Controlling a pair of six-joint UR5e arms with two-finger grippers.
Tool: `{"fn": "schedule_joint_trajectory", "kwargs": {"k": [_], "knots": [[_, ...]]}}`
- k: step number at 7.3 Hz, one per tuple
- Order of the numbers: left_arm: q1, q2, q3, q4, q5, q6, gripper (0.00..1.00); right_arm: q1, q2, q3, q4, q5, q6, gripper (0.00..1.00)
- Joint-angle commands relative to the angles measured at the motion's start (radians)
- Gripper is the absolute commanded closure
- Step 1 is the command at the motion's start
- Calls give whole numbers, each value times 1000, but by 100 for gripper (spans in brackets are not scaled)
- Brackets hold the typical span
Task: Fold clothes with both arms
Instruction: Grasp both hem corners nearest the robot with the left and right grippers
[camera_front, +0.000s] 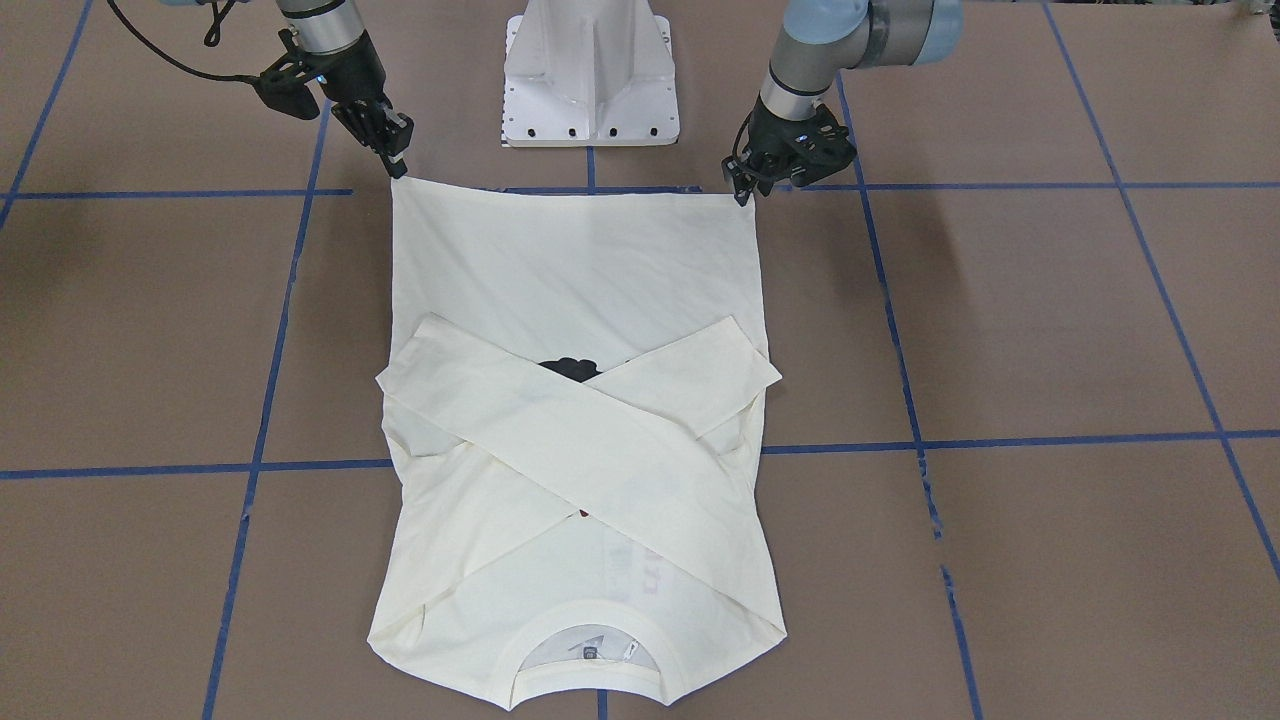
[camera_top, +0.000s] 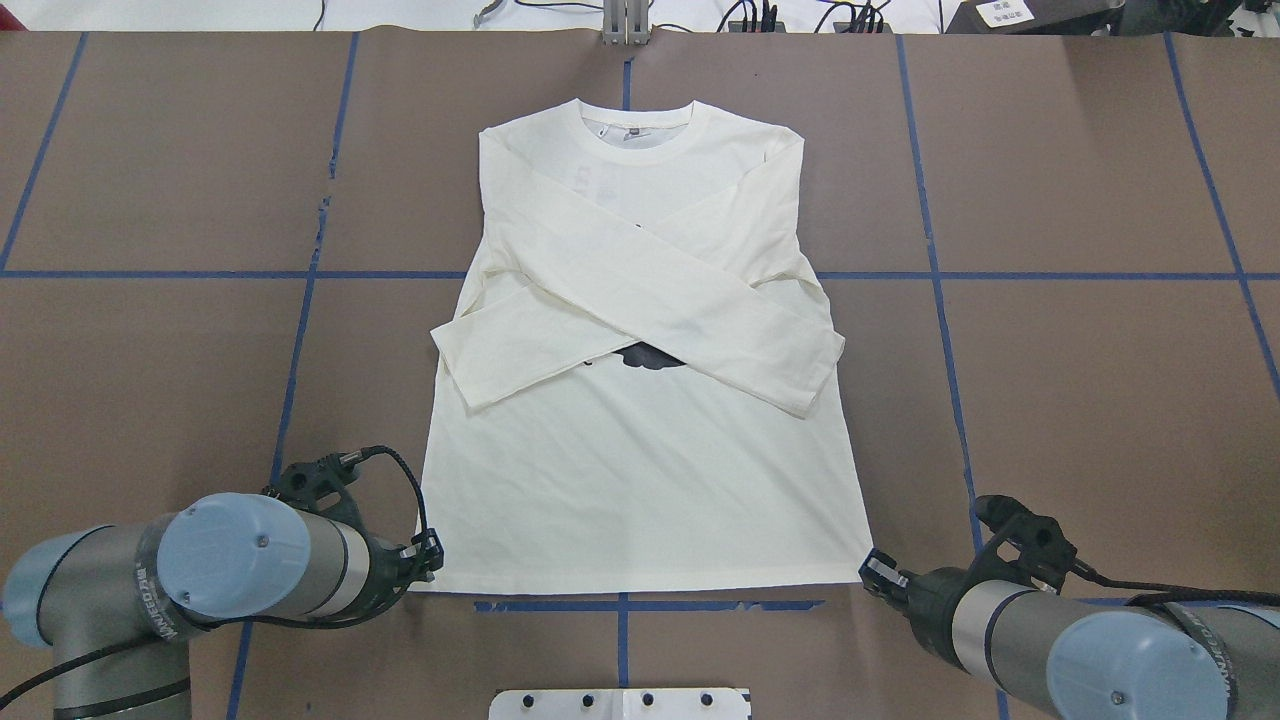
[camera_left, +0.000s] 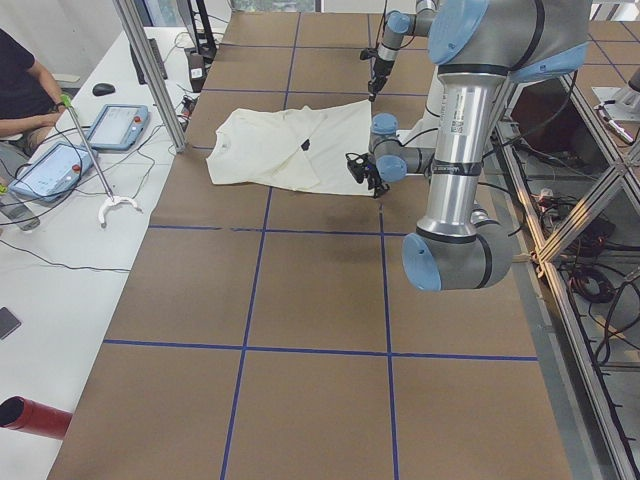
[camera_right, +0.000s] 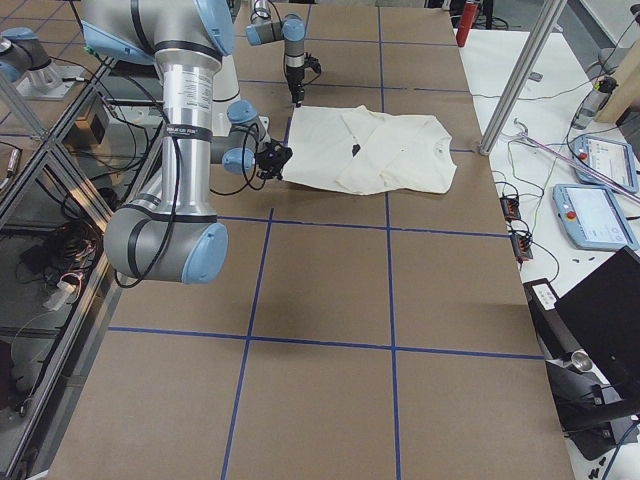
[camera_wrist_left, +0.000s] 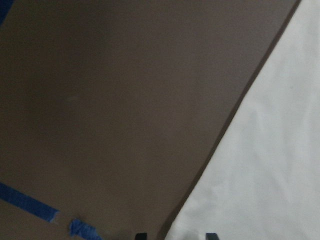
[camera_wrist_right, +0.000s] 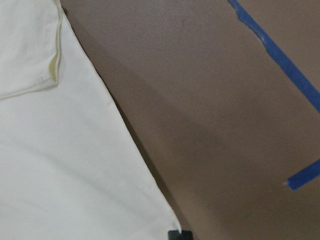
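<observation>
While both arms reach in low from the robot's edge of the bench (camera_top: 1050, 400), the one shirt (camera_top: 640, 490) lies flat in the middle of it. It is a cream long-sleeved top with its two sleeves crossed over the chest, and a sliver of the black cat print (camera_top: 650, 356) shows beneath the crossing. Its long axis runs straight away from the robot. The collar (camera_top: 633, 118) points to the far edge, and the hem (camera_top: 640, 588) lies along the near edge, just ahead of the white pedestal (camera_top: 620, 703).

The left hand (camera_top: 432, 560) sits at the hem's left corner and the right hand (camera_top: 878, 572) at its right corner, so each arm is nearest its own corner. The whole garment stretches forward from both. From the left wrist, two dark fingertips (camera_wrist_left: 210, 235) stand spread apart with the cloth's corner between them, so that hand is not yet clamped. From the right wrist two small dark tips show, closed together on the very corner. That hand is pinching the fabric.

To my eye the coming move is a lengthwise fold. Both corners would be pinched, raised together and carried forward toward the collar, over the crossed sleeves. It depends on the two hands keeping level, so the hem stays square to that long axis.
</observation>
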Motion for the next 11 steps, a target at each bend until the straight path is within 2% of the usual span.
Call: {"fn": "schedule_joint_trajectory", "kwargs": {"k": [1,2,4,6,8,11], "knots": [[1,-2,2,0,0,0,95,0,0,1,0,0,0,100],[1,-2,2,0,-1,1,100,0,0,1,0,0,-2,100],[-1,-8,-23,0,-6,4,100,0,0,1,0,0,-3,100],[-4,10,-104,30,-6,4,100,-15,0,17,0,0,-3,100],[51,83,-231,64,-6,-14,100,-105,-75,89,0,-8,-3,100],[114,88,-302,64,-3,-92,100,-175,-87,105,0,-41,-3,100]]}}
